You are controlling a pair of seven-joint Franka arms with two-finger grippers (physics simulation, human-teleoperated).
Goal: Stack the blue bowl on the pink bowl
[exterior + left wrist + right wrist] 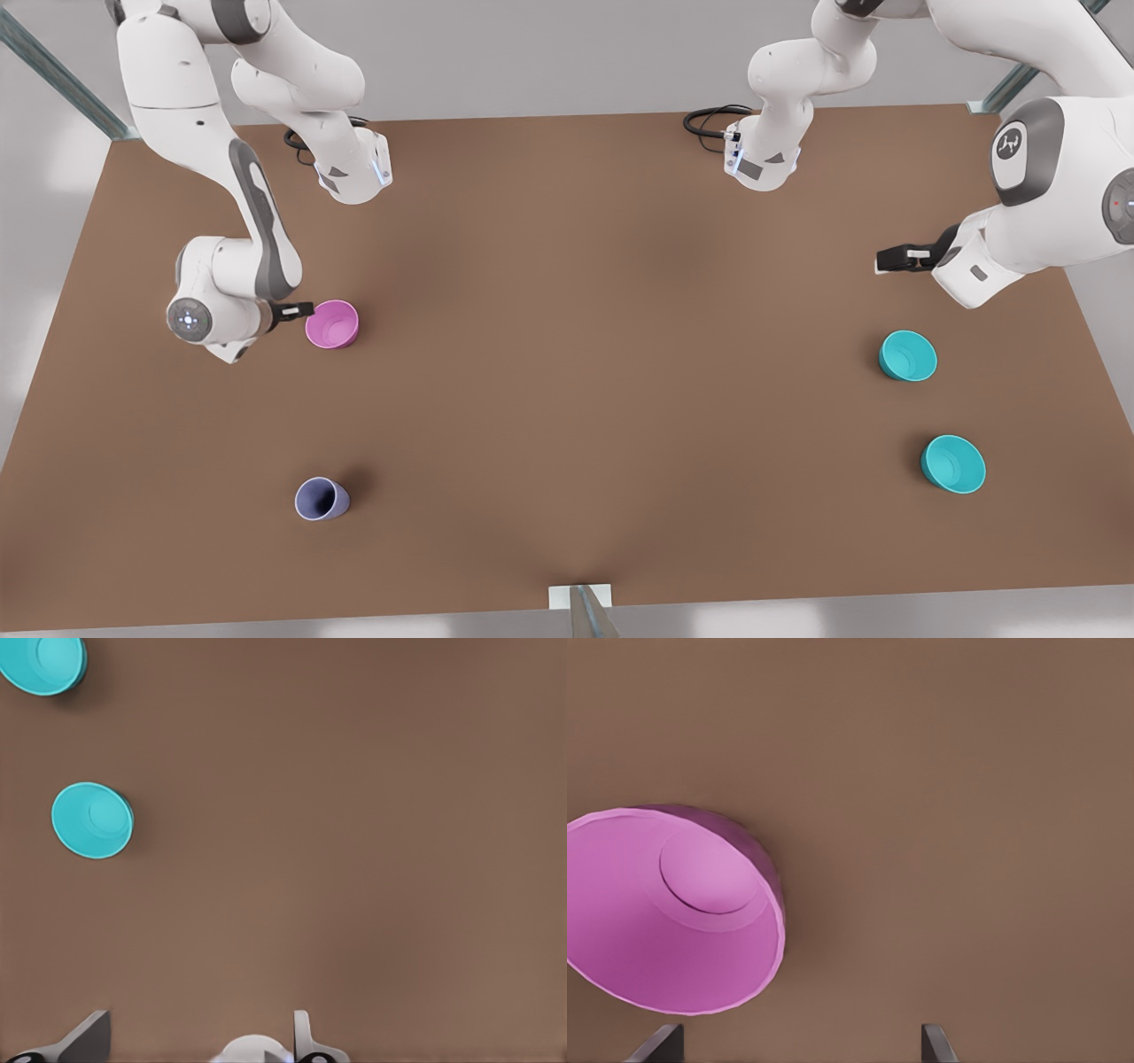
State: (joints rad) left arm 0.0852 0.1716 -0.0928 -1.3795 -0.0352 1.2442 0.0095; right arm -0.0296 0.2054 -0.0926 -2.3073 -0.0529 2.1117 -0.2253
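The pink bowl [332,323] [673,912] stands upright on the brown table toward the front view's left. My right gripper [301,310] [797,1045] hovers just beside its rim, open, with nothing between the fingers. Two alike blue bowls stand at the front view's right, one [908,355] [92,820] farther back and one [953,463] [40,663] nearer the front edge. My left gripper [889,260] [199,1041] hangs open above the table, behind the nearer of these bowls and apart from it.
A small lavender-blue cup [321,499] stands at the front left of the table [567,354]. Black cables [709,120] lie at the back edge by the arm bases. A metal post [585,611] sits at the front edge's middle.
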